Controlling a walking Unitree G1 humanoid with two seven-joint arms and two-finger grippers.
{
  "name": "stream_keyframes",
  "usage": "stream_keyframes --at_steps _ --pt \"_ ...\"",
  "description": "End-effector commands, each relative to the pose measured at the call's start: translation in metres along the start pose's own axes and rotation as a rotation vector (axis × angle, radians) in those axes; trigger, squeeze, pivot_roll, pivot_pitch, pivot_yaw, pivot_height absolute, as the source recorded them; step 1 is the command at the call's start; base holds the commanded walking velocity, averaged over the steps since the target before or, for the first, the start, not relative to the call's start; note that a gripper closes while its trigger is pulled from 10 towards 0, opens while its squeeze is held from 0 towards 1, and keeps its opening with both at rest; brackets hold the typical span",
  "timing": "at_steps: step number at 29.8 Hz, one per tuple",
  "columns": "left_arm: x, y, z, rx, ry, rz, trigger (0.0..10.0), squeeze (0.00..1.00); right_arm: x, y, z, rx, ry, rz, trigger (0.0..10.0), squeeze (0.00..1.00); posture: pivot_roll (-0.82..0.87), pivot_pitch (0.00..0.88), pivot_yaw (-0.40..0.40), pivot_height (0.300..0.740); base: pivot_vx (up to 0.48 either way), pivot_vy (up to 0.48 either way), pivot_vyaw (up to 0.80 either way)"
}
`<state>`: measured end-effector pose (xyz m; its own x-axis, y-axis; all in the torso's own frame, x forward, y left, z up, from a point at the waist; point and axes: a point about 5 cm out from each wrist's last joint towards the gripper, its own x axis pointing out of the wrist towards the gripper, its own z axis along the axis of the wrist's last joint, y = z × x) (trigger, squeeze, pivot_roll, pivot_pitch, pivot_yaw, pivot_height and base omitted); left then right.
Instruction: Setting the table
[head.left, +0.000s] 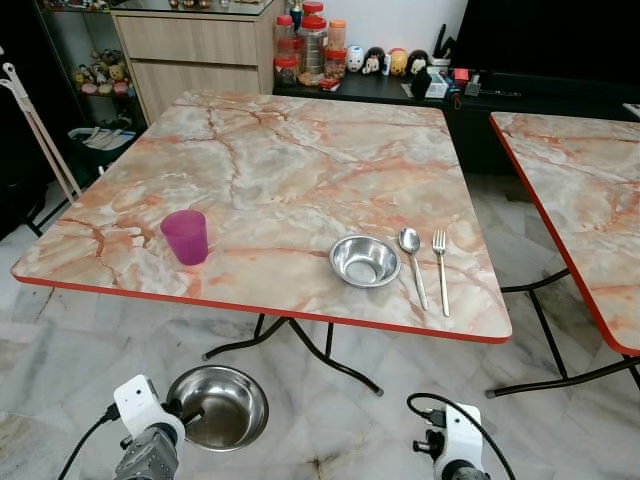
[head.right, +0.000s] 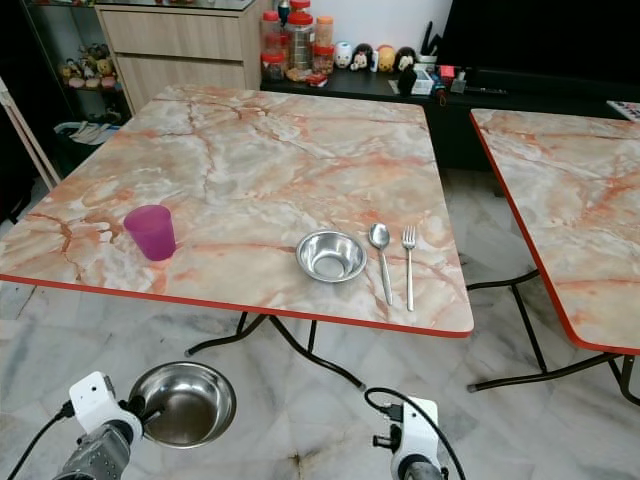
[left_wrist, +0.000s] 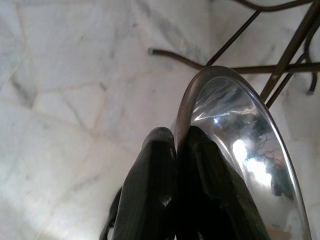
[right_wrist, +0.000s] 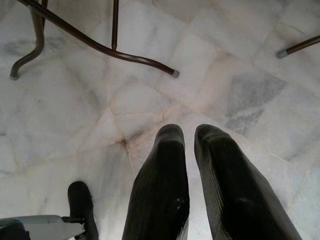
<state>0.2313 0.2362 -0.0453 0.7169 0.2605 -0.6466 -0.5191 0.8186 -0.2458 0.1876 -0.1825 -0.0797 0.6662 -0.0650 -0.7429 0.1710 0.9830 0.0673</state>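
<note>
A marble-topped bench (head.left: 280, 150) over a marble floor carries a purple cup (head.left: 185, 236), small steel bowl (head.left: 364, 260), spoon (head.left: 411, 262) and fork (head.left: 440, 268). Low before it, the left end effector (left_wrist: 175, 150) pinches a larger steel bowl's (head.left: 222, 405) rim; the right end effector (right_wrist: 189, 137) hangs nearly clenched, holding nothing.

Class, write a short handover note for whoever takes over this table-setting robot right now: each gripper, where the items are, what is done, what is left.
Left gripper: shut on the rim of a steel bowl, held low in front of the table.
Right gripper: nearly closed, empty, low over the floor.
Done: one setting laid near the front right edge, with small bowl, spoon and fork side by side. Purple cup stands upright at front left.
Left: place the held bowl, probably by the cup.
</note>
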Motion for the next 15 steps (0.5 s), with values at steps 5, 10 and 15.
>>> stream_keyframes --at_steps 5,10,15 --pt "-0.003 -0.006 -0.018 0.030 0.057 0.008 10.0 0.00 0.000 -0.004 0.004 0.009 -0.021 -0.020 10.0 0.00 0.00 0.000 -0.001 0.740 0.000 0.000 0.00" --pt "-0.004 -0.008 -0.021 0.026 0.063 0.015 10.0 0.00 0.000 -0.010 0.004 0.008 -0.022 -0.042 10.0 0.00 -0.02 0.000 -0.002 0.740 0.000 0.000 0.00" --pt "-0.003 -0.007 -0.018 -0.067 0.044 0.048 10.0 0.00 -0.001 -0.016 0.004 0.025 -0.020 -0.064 10.0 0.00 -0.02 0.000 -0.003 0.740 0.000 0.000 0.00"
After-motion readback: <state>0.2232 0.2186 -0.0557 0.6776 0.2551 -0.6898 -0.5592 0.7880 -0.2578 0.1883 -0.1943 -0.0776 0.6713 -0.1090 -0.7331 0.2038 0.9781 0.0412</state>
